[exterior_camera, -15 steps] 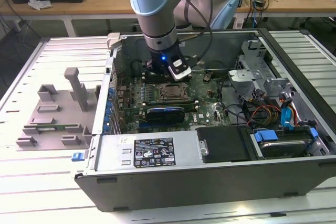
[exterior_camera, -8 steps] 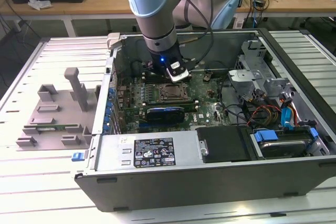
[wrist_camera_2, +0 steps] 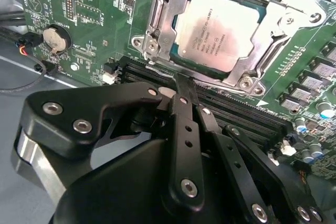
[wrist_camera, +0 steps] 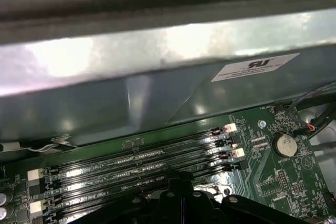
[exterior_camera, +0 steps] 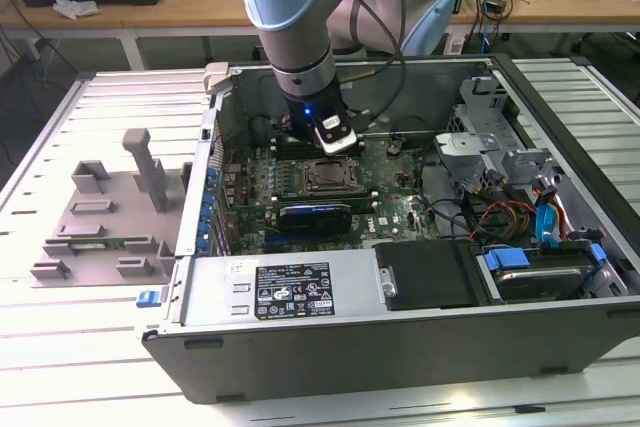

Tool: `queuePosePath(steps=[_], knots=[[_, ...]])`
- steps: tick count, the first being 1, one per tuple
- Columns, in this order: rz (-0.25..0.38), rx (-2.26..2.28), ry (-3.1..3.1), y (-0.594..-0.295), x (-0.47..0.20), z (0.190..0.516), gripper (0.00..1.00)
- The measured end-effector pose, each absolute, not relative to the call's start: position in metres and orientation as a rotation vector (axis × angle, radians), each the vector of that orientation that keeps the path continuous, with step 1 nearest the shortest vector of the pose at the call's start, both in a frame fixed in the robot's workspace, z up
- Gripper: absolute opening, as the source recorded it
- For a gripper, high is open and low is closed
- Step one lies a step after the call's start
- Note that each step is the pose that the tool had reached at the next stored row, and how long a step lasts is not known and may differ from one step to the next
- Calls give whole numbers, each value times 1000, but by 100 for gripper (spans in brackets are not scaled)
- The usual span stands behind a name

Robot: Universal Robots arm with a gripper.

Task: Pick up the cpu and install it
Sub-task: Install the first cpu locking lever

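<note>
Already, in the exterior view, the arm (exterior_camera: 300, 27) reaches down into the open case (exterior_camera: 400, 247) that lies on its side on the slatted bench (exterior_camera: 60, 347), its wrist hanging over the far part of the green motherboard (exterior_camera: 300, 197), just behind the socket (exterior_camera: 328, 178) as that view looks. A grey fixture (exterior_camera: 105, 212) with upright posts sits on the bench toward the exterior view's left, well apart from the arm, and cables with blue plugs (exterior_camera: 545, 217) fill the case toward the exterior view's right. In the second wrist view the cpu (wrist_camera_2: 219, 31) lies flat inside the metal frame (wrist_camera_2: 157, 35) of the socket, silvery top up, with nothing gripping it. The black claw (wrist_camera_2: 181, 90) has its fingers (wrist_camera_2: 184, 98) drawn close together with nothing between them, its tip over the dark memory slots (wrist_camera_2: 236, 114) just beside the socket's edge; whether the tip touches the board cannot be told. A round coin battery (wrist_camera_2: 55, 39) sits on the board to one side, near thin dark wires. In the first wrist view the memory slots (wrist_camera: 136, 163) run in parallel rows with white clips at their ends, the grey wall (wrist_camera: 157, 93) of the case rising behind them with a white label on it, the coin battery (wrist_camera: 285, 144) beside the slots, and the top of the claw's black linkage (wrist_camera: 181, 203) at the picture's edge.
</note>
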State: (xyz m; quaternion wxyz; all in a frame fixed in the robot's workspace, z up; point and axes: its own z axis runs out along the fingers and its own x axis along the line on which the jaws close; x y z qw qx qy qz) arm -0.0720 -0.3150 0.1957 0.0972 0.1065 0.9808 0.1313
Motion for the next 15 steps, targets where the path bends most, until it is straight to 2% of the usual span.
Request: queuePosePath(steps=[9, 15], knots=[[386, 323, 2893, -315, -72, 191, 11], [383, 323, 2893, -315, -72, 205, 11]])
